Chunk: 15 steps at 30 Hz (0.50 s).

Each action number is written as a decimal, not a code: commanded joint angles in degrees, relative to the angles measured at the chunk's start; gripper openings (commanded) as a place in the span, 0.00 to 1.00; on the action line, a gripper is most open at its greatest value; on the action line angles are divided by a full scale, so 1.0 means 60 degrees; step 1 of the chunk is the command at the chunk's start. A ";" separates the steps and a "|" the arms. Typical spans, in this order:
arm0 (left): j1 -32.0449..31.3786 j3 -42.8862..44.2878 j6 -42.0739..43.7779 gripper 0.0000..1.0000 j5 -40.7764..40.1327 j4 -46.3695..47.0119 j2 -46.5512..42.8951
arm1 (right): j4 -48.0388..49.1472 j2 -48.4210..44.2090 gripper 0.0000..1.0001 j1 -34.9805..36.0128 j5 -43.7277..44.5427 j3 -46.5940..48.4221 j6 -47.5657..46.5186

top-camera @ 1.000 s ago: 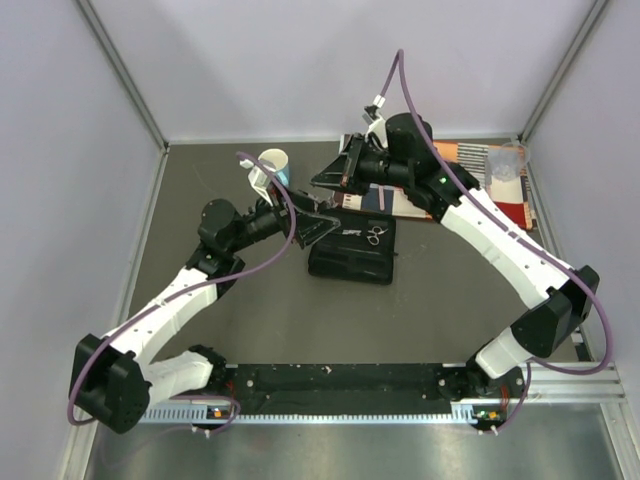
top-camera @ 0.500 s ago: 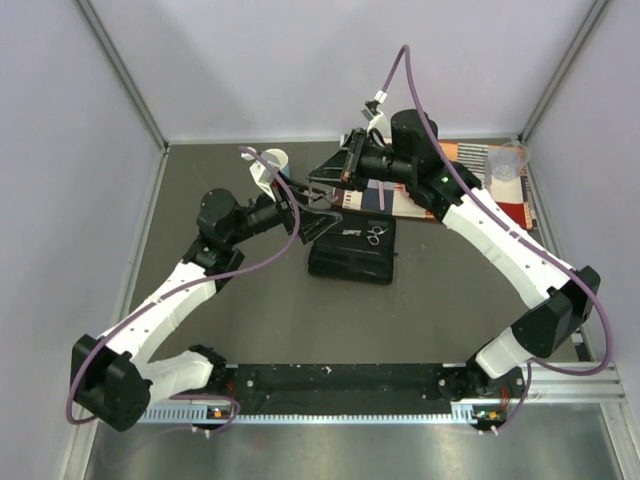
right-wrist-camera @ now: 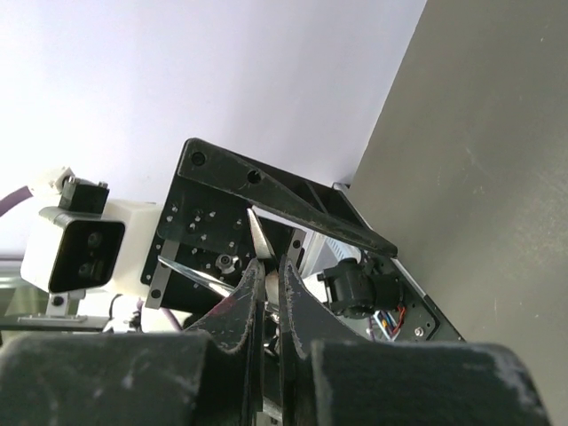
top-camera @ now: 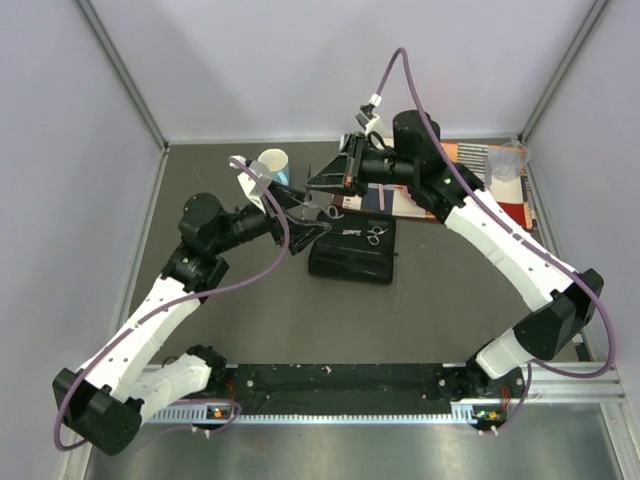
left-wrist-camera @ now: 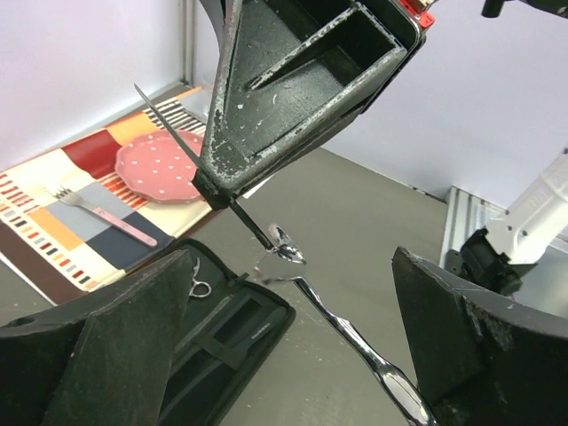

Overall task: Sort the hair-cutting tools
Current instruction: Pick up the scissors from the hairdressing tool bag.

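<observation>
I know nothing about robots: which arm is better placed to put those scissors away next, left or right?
Probably the right. The right gripper is shut on the scissors, with a blade poking past its fingertips. The left gripper stands wide open, gripping nothing, so it would have to grasp first.

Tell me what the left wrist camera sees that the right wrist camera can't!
Only the left wrist view shows the striped placemat with a red dotted plate and a pink-handled fork, plus the black case. Only the right wrist view shows a white camera box on the other arm. Both show the right hand pinching the silver scissors, and the grey table.
</observation>
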 commanded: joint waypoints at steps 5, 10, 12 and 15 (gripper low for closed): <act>0.0877 0.0622 -0.2207 0.99 0.2207 0.1631 0.0449 | 0.0515 -0.0445 0.00 0.0043 -0.1513 0.0703 -0.0270; 0.0937 0.0666 -0.3631 0.99 0.3146 0.3451 0.0963 | 0.0706 -0.0430 0.00 0.0043 -0.1823 0.0645 -0.0564; 0.0937 0.0623 -0.4145 0.99 0.3133 0.4065 0.1065 | 0.0764 -0.0445 0.00 0.0101 -0.1662 0.0601 -0.0739; 0.0923 0.0564 -0.4292 0.99 0.2754 0.4216 0.1080 | 0.0750 -0.0489 0.00 0.0262 -0.0961 0.0498 -0.0974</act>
